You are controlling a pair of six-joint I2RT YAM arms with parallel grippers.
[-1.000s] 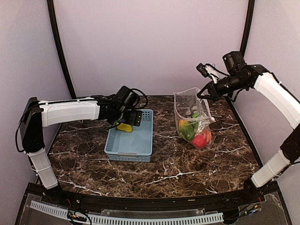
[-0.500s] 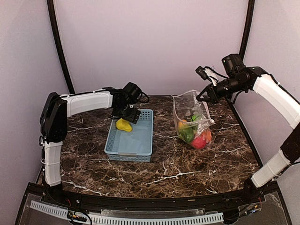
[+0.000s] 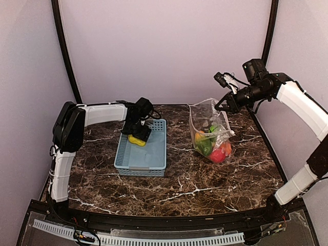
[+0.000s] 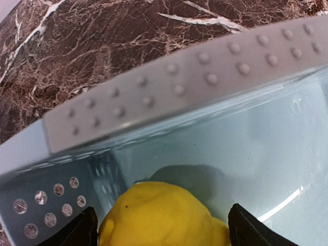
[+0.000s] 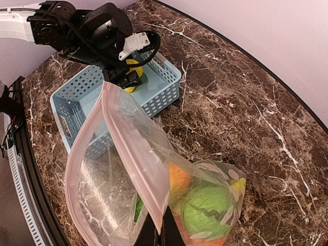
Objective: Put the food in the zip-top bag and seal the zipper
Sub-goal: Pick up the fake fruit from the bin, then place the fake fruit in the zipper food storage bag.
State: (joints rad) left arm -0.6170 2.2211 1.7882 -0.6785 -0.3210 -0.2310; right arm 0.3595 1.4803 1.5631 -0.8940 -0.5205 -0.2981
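Marble table (image 3: 205, 179); yellow fruit (image 4: 159, 218) apparently between left fingers (image 4: 82, 233)

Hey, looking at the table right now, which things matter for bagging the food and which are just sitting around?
For the job: yellow pear, zip-top bag, its zipper strip, food already bagged, left end effector straddling the pear, right end effector pinching the bag's top edge.
Just lying about: light blue basket, marble table.

Yellow fruit (image 4: 159, 218) cut off at btm edge.
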